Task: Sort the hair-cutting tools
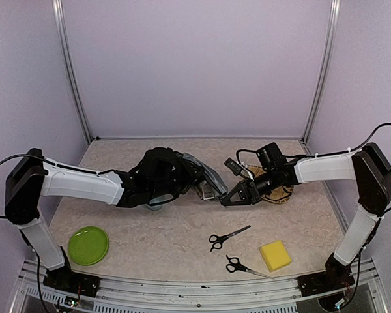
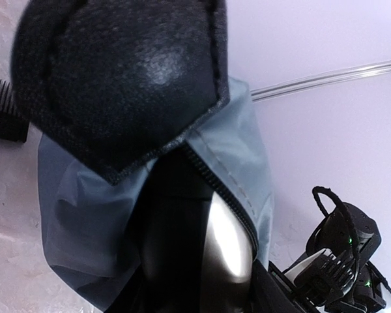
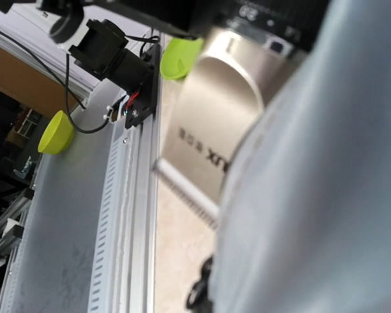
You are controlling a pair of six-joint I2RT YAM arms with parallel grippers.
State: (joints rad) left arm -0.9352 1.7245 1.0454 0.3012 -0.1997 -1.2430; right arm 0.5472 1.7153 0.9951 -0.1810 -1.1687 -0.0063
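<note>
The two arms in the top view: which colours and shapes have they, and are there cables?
The left arm and the right arm look alike: white rounded link covers between bulky black joint housings. The right gripper is black. A thin black cable loops out beside each arm. No markings are readable.

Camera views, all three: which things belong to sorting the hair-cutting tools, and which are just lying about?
Job: farther black-handled steel scissors; nearer black-handled steel scissors; silver-and-black clipper inside the grey-and-black zip pouch; small black comb block.
Lying about: yellow sponge; green round plate.
</note>
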